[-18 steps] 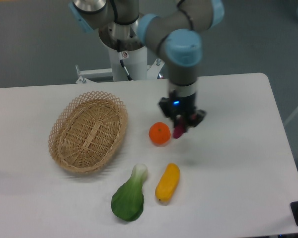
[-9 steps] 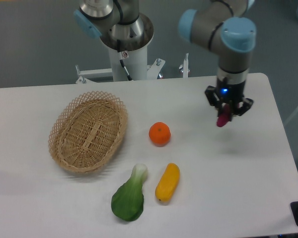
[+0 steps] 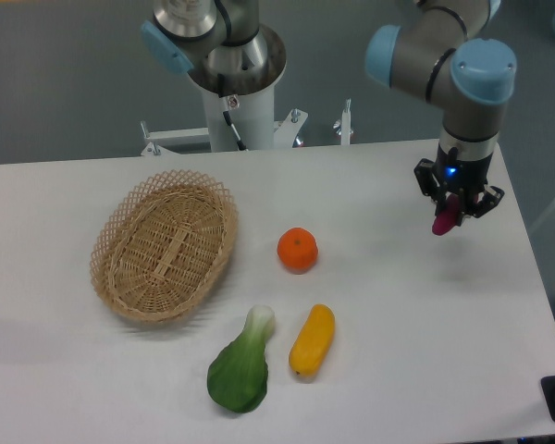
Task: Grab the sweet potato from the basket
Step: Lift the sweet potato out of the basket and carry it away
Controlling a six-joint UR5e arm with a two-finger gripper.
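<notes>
At far left on the white table [image 3: 398, 351] sits the basket [image 3: 165, 254], oval, wicker, nothing in it. Right of it lies a round orange fruit [image 3: 298, 249], with a green leafy vegetable [image 3: 241, 366] and a yellow oblong vegetable [image 3: 313, 339] nearer the front edge. Far right, above the tabletop, the gripper [image 3: 451, 211] hangs clamped on the sweet potato [image 3: 443, 220], reddish-purple tip poking below the fingers, well apart from the basket.
</notes>
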